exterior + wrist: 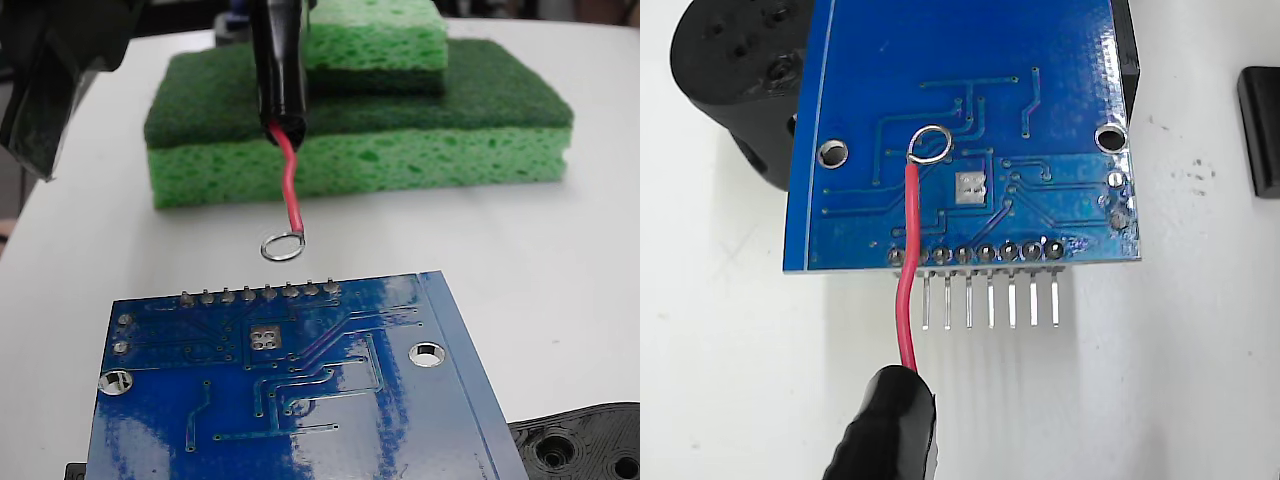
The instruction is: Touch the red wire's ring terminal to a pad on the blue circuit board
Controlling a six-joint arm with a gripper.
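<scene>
One Ring Hanging Short of Its Pad

One red wire (290, 185) hung from a thick black sleeve (279, 62) in the fixed view, slightly wavy, with the ring terminal (282, 245) at its lower end. Carried this way, the wire put the small metal loop well below the sleeve, so the tip could be watched and steered without the bulk of the arm covering the board.

In that view the ring terminal stood above the white counter (560, 260), just beyond the blue circuit board (330, 400) at its twelve o'clock edge, past the row of solder joints (258, 294). It looked clear of both, lifted and touching nothing. The pad (263, 338), a small silvery square with four dark holes, lay a little inside that row, near the ring terminal at its six o'clock.

From the wrist view the ring terminal (930, 145) appeared over the blue circuit board (1060, 60), with the pad (971, 185) near it at about four o'clock. That apparent overlap probably came from the steep camera line, since the ring terminal was raised.

Stacked green sponges (400, 130) sat behind at twelve o'clock, and a black perforated plastic piece (585, 445) peeked out at the board's four o'clock corner, seemingly propping it.

Neither view showed the jaws, so their opening and grip could not be told.
</scene>
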